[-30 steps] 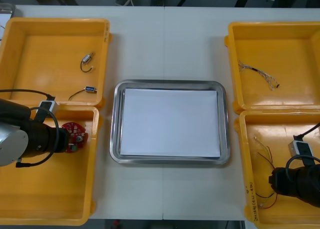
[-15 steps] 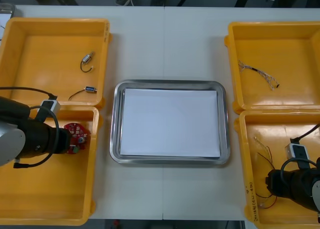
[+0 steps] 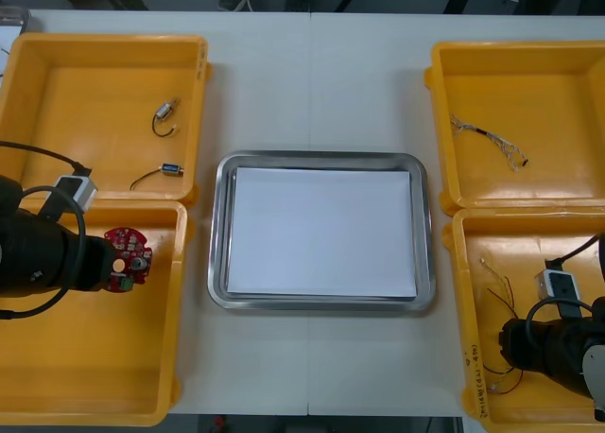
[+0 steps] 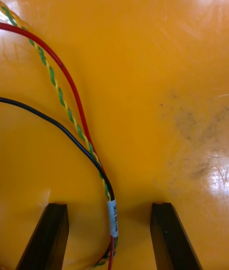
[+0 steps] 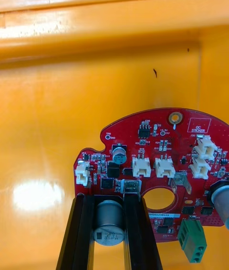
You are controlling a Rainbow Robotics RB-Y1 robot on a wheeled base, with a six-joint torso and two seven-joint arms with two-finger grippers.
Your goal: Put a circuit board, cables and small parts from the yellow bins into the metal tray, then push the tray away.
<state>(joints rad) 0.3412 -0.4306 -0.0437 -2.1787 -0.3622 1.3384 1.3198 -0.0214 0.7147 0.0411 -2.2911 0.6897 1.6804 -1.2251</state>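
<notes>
1. The left gripper was over the left near yellow bin, near its far wall, pointing toward the tray side.
2. Its fingers were drawn in close on the round red circuit board, with a grey cylinder-shaped component between them at the board's edge.
3. In the front view the circuit board was inside that bin, apart from the inner wall and from the far wall. It was clear of the bin floor.
4. Most of that bin's floor behind and beside the arm was bare.
5. The metal tray lay between the bins at the middle of the table, white inside, its rim just beside the left near bin and the right near yellow bin. Bare table lay beyond the tray's far rim.
6. The right gripper was low in the right near bin, close to the inner wall.
7. In the right wrist view its fingers stood wide apart on either side of a cable bundle of red, black and yellow-green strands, touching neither finger.
8. The left far yellow bin held two small metal parts with black leads. The right far yellow bin held a thin cable.
</notes>
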